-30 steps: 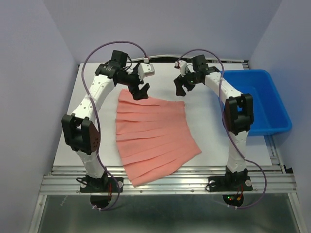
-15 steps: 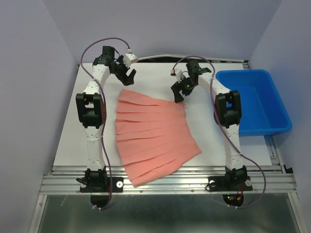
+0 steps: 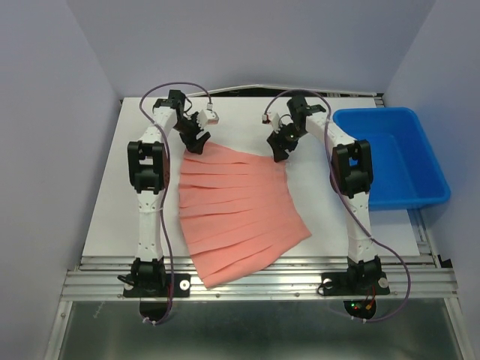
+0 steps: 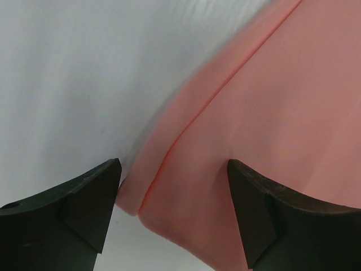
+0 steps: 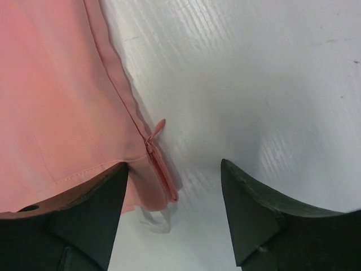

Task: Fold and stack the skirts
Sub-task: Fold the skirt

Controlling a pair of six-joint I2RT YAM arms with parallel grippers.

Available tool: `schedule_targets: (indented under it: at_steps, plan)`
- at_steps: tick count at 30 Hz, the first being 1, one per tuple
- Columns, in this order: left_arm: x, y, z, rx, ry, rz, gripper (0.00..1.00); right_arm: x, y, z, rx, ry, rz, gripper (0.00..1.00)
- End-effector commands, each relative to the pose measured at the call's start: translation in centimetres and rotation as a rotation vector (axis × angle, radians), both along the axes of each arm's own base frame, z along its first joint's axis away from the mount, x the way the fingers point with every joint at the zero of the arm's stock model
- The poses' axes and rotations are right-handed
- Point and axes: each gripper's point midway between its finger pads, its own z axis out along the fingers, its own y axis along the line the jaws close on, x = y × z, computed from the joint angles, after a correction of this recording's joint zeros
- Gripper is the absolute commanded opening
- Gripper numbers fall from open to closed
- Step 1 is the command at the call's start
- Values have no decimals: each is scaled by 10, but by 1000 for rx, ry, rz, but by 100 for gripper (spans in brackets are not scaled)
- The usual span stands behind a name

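The salmon-pink pleated cloth skirt lies spread flat on the white table top, with its narrow waist at the far side under both grippers and its flared hem toward the arm bases. The left gripper hangs low over one waist corner, its two black fingers spread wide and holding nothing. The rounded corner of the cloth lies in the gap between them. One fingertip is over bare table just beside that corner, the other over the cloth. The right gripper hangs low over the other waist corner, open a little less wide and empty. One of its fingertips is over the cloth, the other over bare table. Between them lies the zip edge, with a small pink zip pull ahead of the fingertips and a thin translucent loop at the corner. Whether any fingertip touches the cloth cannot be told. A blue plastic bin sits well off to the right gripper's outer side, apart from the skirt.
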Motion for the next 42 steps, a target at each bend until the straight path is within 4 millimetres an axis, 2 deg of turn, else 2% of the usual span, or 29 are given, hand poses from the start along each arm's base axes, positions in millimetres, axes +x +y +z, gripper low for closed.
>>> schedule_targets:
  at_steps: [1, 2, 5, 6, 7, 8, 10, 13, 16, 17, 18, 20, 21, 22, 24, 25, 26, 28, 32, 33, 34, 35, 36, 37, 38, 39, 40, 41, 42]
  plan:
    - [-29, 1, -7, 21, 82, -68, 83, -36, -1, -16, -39, 114, 64, 68]
    - [-35, 3, -11, 29, 97, -73, 78, -36, -1, -15, -38, 109, 68, 61]
    - [-41, 4, -13, 37, 103, -80, 68, -40, 2, -16, -43, 116, 78, 49]
    - [-44, 5, -14, 37, 108, -78, 60, -40, 2, -16, -43, 117, 80, 40]
    - [-44, 5, -13, 37, 104, -71, 57, -40, 2, -15, -42, 119, 79, 35]
    - [-44, 5, -11, 36, 90, -70, 48, -39, 2, -14, -40, 115, 71, 22]
    - [-41, 5, -8, 35, 67, -63, 38, -37, 3, -9, -36, 104, 61, 15]
    - [-34, 5, 2, 38, 42, -42, 5, -30, 4, 1, -32, 67, 45, 4]
    - [-15, 7, 19, 33, -18, 11, 0, -20, 3, 9, -37, 14, 12, 1]
    - [-3, 10, 25, 28, -49, 55, 0, -14, 3, 19, -33, -22, -12, 1]
    - [7, 11, 33, 25, -84, 83, 0, 1, 5, 25, -21, -77, -58, 1]
    - [32, 16, 49, 22, -167, 167, 0, 14, 0, 34, -39, -137, -133, 1]
    - [41, 18, 58, 12, -202, 199, 0, 34, -4, 42, -53, -222, -178, 1]
    - [59, 21, 71, 4, -277, 237, 0, 42, -7, 45, -64, -257, -205, 1]
    - [73, 26, 93, -28, -342, 297, 0, 67, -8, 62, -51, -362, -271, 1]
    - [80, 28, 104, -42, -378, 318, 0, 78, -19, 68, -72, -405, -314, 1]
    - [92, 30, 117, -53, -440, 336, 0, 87, -20, 75, -71, -445, -333, 1]
    - [105, 36, 147, -81, -531, 379, 0, 107, -25, 92, -76, -541, -388, 1]
    - [115, 43, 189, -81, -646, 406, 0, 132, -38, 125, -70, -679, -463, 1]
    - [111, 43, 209, -89, -681, 403, 0, 135, -38, 130, -61, -711, -467, 1]
    - [107, 44, 210, -87, -684, 400, 0, 135, -38, 136, -52, -729, -470, 1]
    - [104, 43, 219, -92, -712, 383, 0, 132, -38, 152, -37, -763, -462, 1]
    - [92, 42, 231, -100, -741, 373, 0, 127, -35, 148, -23, -766, -441, 1]
    - [80, 42, 230, -99, -729, 361, 0, 123, -37, 150, -23, -776, -437, 1]
    - [74, 37, 235, -102, -760, 325, 0, 116, -35, 168, 1, -806, -412, 1]
    - [53, 37, 233, -94, -749, 314, 0, 113, -33, 174, 16, -831, -396, 1]
    - [44, 36, 235, -90, -760, 304, 0, 101, -33, 158, 13, -804, -366, 1]
    - [35, 35, 232, -87, -750, 292, 0, 94, -34, 170, 23, -829, -352, 1]
    - [14, 33, 227, -77, -738, 270, 0, 84, -34, 157, 12, -821, -312, 1]
